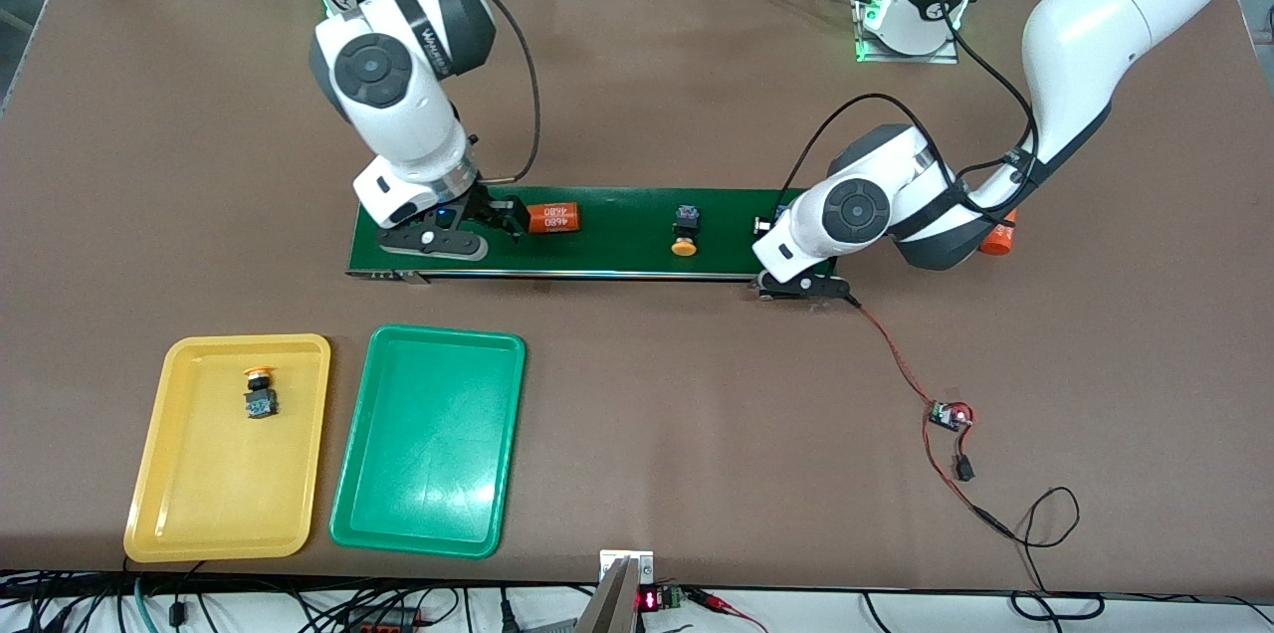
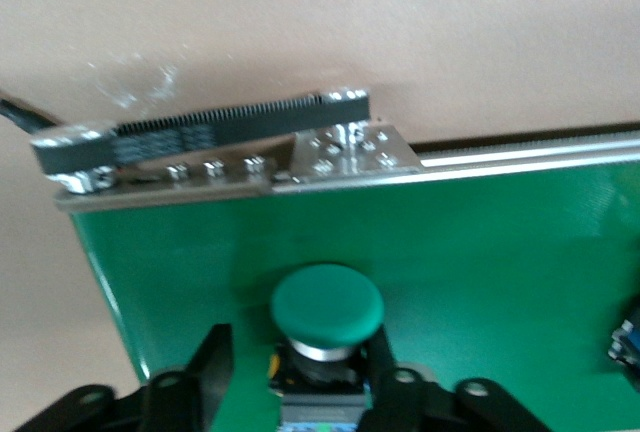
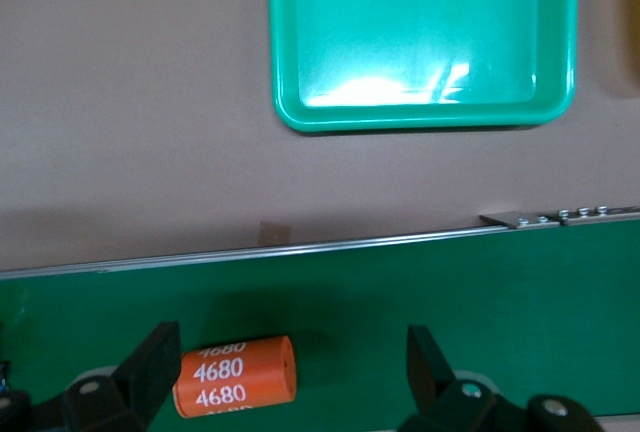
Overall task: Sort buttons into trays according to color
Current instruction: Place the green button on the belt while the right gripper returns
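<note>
The brown table (image 1: 637, 394) carries a long dark-green conveyor belt (image 1: 617, 233) lying across its middle, with two trays nearer the front camera toward the right arm's end. The yellow tray (image 1: 164, 504) holds one yellow-capped button (image 1: 260, 392), lying on its side in the part of the tray nearest the belt. The green tray (image 1: 428, 504), just beside the yellow one and closer to the table's middle, holds nothing. On the belt, toward the right arm's end, lies an orange cylinder (image 1: 553, 217) with white print reading "4680", repeated in rows in the right wrist view (image 3: 236, 376). A second orange cylinder (image 1: 998, 235) shows partly under the left arm at the belt's other end; its print cannot be read. Near the belt's middle sits a second yellow-capped button (image 1: 685, 230), cap pointing toward the front camera, well apart from both grippers. The right gripper (image 1: 485, 218) is high over the belt at the right arm's end, jaws spread wide, with the "4680" cylinder well below it and not clamped. The left gripper (image 2: 300, 377) is down at the belt's left-arm end; its jaws stand on either side of a green-capped button (image 2: 327, 304), partly open, with a clear gap between one jaw and the body. A black toothed drive belt (image 2: 200, 132) runs along the conveyor's end bracket. A small circuit board (image 1: 951, 416) on red-and-black wires lies on the table nearer the front camera.
</note>
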Robot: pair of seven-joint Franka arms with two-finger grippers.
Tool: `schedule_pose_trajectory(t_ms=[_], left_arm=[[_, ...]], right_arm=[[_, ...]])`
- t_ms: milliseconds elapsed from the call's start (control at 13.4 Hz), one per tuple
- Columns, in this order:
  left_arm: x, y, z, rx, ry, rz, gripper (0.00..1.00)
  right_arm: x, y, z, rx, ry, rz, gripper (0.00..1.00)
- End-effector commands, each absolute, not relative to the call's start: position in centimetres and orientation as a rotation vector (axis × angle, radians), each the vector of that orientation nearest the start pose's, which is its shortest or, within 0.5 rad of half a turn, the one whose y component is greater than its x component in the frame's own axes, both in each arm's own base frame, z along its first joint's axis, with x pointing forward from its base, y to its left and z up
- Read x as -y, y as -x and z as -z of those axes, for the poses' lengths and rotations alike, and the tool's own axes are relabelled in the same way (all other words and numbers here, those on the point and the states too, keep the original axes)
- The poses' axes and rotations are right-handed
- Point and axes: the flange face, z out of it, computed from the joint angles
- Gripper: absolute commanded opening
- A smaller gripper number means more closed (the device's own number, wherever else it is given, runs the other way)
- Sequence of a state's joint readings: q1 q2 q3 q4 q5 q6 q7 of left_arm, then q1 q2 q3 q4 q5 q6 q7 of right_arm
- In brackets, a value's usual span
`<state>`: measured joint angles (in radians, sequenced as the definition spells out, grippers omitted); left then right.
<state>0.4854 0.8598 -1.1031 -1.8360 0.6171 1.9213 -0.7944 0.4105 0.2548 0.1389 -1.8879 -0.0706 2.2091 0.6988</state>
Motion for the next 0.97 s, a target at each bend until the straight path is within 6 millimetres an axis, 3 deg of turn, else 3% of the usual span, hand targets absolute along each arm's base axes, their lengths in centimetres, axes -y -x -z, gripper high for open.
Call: schedule_pose_trajectory(t_ms=[0,75,149,373,672,747,896], left_arm=[[25.4,-56.4,-28.4,-0.072,3.076,-0.428,1.00],[25.1,-57.4,-30.9,-0.056,3.062,-0.433,1.00],[23.6,-58.7,-33.0,-0.020,3.027,-0.456,1.00],[18.9,-61.7,-36.1,-0.011,3.013,-0.484,1.00],[8.9,-64.4,-36.0,-0.190,3.032,-0.455,1.00],[7.0,-64.7,-35.6,-0.225,3.035,-0.454,1.00],[4.7,-64.6,-34.9,-0.245,2.979,-0.441,1.00]], right_arm=[[-32.1,-53.4,-37.6,-0.199,3.111,0.140,1.00],[-32.4,-53.3,-37.5,-0.252,3.104,0.138,1.00],[-33.1,-53.0,-37.2,-0.302,3.096,0.130,1.00],[-37.6,-50.7,-36.0,-0.369,3.061,0.155,1.00],[-43.1,-48.2,-32.4,-0.176,3.133,0.196,1.00],[-44.6,-47.6,-31.9,-0.142,3.131,0.185,1.00],[-45.1,-47.9,-31.5,-0.143,3.124,0.177,1.00]])
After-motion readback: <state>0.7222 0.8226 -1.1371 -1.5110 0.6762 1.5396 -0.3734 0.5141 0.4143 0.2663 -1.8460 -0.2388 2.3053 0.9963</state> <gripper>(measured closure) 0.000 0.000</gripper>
